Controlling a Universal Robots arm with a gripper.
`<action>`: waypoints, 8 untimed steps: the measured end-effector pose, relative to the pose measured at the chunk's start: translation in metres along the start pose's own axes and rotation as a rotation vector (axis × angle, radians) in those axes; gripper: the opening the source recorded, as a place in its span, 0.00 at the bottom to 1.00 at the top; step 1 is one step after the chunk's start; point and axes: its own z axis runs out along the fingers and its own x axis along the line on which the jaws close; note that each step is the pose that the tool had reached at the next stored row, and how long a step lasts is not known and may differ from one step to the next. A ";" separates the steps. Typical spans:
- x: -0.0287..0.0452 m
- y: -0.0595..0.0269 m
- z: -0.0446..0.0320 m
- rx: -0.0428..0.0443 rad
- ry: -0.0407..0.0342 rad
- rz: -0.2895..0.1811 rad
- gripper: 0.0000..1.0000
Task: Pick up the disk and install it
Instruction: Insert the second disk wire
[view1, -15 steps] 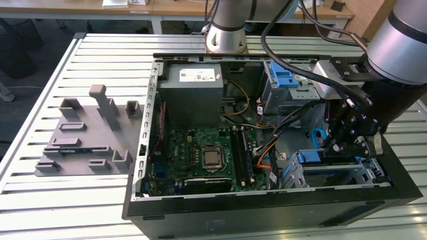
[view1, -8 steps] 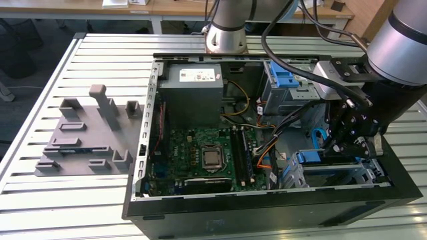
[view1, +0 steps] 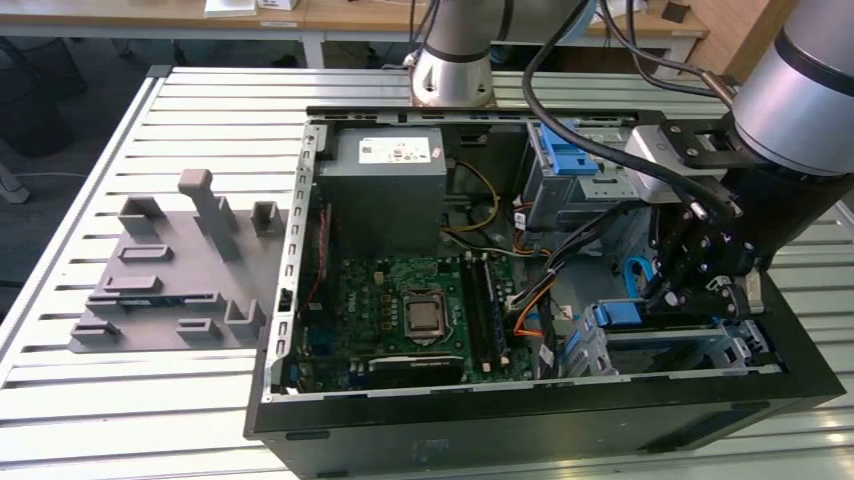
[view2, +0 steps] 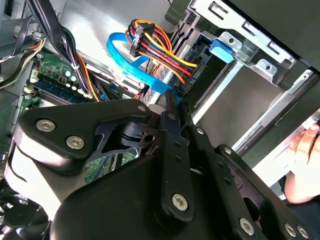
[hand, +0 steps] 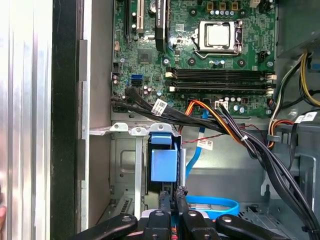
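i see the open black computer case (view1: 534, 425) lying on its side on the slatted metal table (view1: 80, 390), with the green motherboard (view1: 400, 320) facing up and the grey box-shaped power supply with a white sticker (view1: 390, 190) at the far end of the case. on the exterior view's left the grey plastic slotted stand (view1: 167, 275) sits on the table, well apart from the case.

my black gripper (hand: 172, 200) is down inside the case at the exterior view's right, over the silver drive cage (view1: 727, 350). in the first wrist view its two fingers (hand: 163, 202) stand nearly closed with a small gap between the tips and most likely something thin caught between them, just beside the blue plastic bracket (hand: 164, 160).

the disk shows to me as that blue bracket (view1: 618, 313) seated upright in the cage slot; i cannot make out the silver body or its label, so whether it is fully home i cannot tell. the gripper tips sit right at the bracket's edge, near a blue flat cable loop (hand: 215, 205).

a bundle of orange, red and yellow wires (view2: 160, 47) runs to the cage, and in the second wrist view a person's hand (view2: 305, 165) rests at the case edge.
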 end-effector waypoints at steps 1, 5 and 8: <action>0.0001 0.0000 0.0005 0.0000 0.0000 0.000 0.16; 0.0002 -0.0001 0.0017 0.0000 0.0003 0.000 0.16; 0.0001 -0.0002 0.0021 0.0000 -0.0021 0.000 0.16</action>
